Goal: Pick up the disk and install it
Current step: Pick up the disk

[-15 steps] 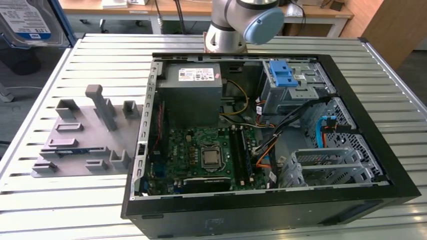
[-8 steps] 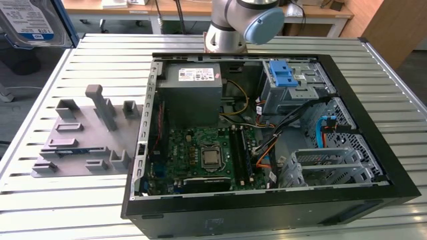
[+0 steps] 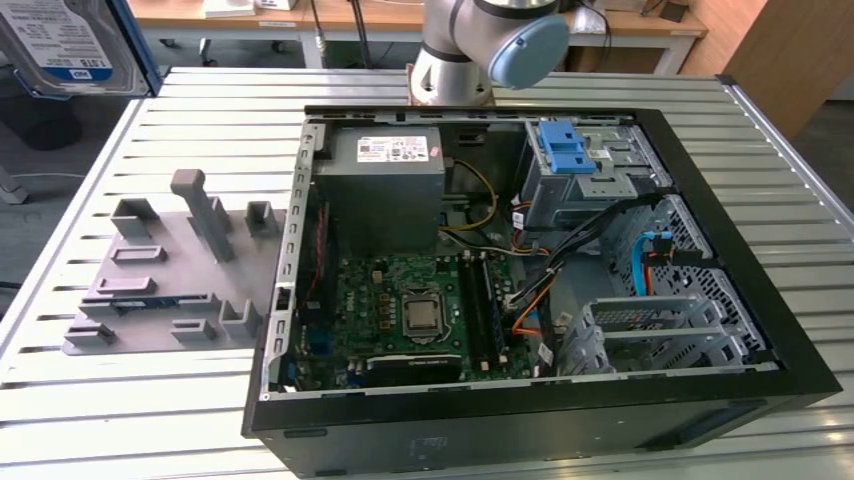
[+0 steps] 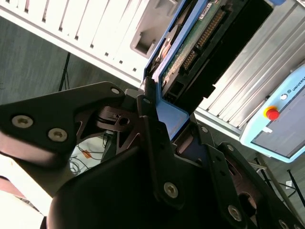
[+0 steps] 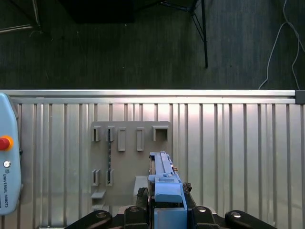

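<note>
Exterior view: the disk (image 3: 67, 45) hangs at ten o'clock from the computer case (image 3: 534, 418), pinched edgewise by the gripper (image 5: 164, 192); it might pivot loose.

exterior: above, tilted onto case (image 3: 507, 402) | first wrist: straight down on fixture plate (image 5: 128, 167) | second wrist: close at fingers (image 4: 155, 148)

Counts from my side: one disk (image 3: 67, 45), clamped in my one gripper (image 5: 164, 202). One slatted metal table (image 3: 134, 410). On it: one open PC case (image 3: 534, 400) and one grey fixture plate (image 3: 160, 280). Inside the case: one power supply (image 3: 380, 190), one motherboard (image 3: 387, 320) with one CPU socket (image 3: 423, 315), one blue latch (image 3: 567, 150) on a drive cage. One teach pendant (image 5: 8, 157), one red stop button (image 5: 5, 143) on it. On the fixture plate, one row of five holders (image 5: 121, 138).
</note>
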